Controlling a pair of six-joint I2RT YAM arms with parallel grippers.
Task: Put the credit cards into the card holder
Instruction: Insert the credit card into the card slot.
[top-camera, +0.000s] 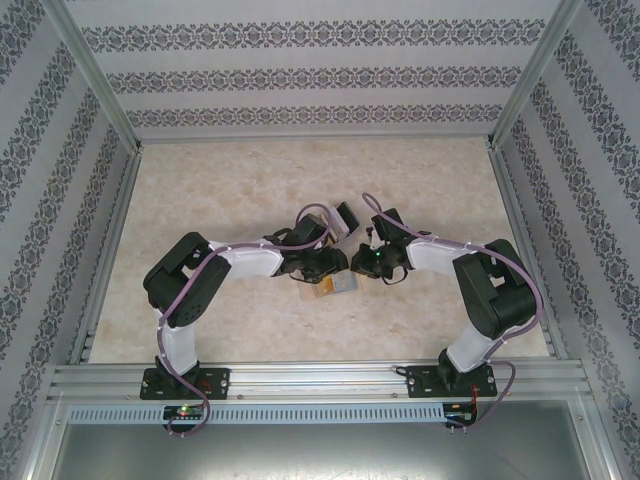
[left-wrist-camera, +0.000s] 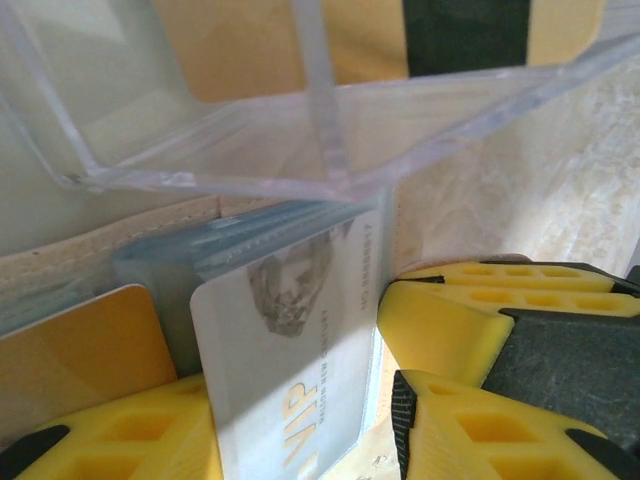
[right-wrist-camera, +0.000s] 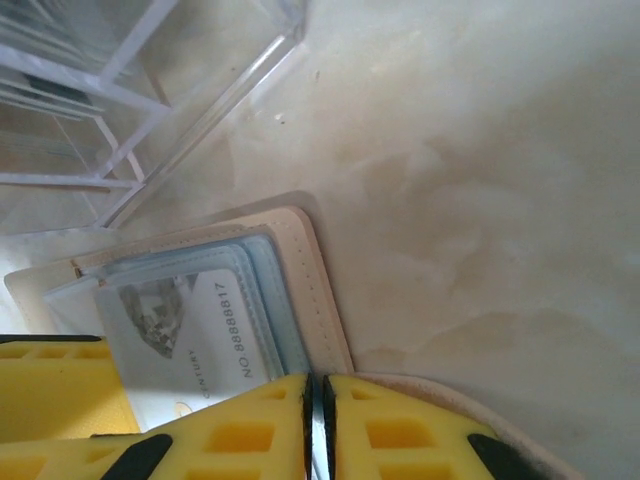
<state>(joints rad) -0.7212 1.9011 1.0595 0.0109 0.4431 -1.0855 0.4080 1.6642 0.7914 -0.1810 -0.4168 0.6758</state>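
Note:
The tan card holder (top-camera: 335, 288) lies open on the table between both arms, its tan cover (right-wrist-camera: 315, 290) and bluish clear sleeves facing up. A white card (left-wrist-camera: 290, 370) marked VIP sits partly inside a sleeve (right-wrist-camera: 200, 320). My left gripper (left-wrist-camera: 295, 420) is open, its yellow fingers on either side of this card, which overlaps the left finger. My right gripper (right-wrist-camera: 317, 385) is shut on a thin edge of the card holder, close beside the left one (top-camera: 318, 265). An orange card (left-wrist-camera: 80, 350) lies at the holder's left. Another orange card with a black stripe (left-wrist-camera: 430, 40) shows through the clear box.
A clear plastic box (left-wrist-camera: 250, 150) stands right behind the holder, its corner (right-wrist-camera: 120, 120) close to both grippers. A black card (top-camera: 347, 215) lies just beyond the grippers. Patterned walls and metal rails (top-camera: 110, 250) border the marble-look table.

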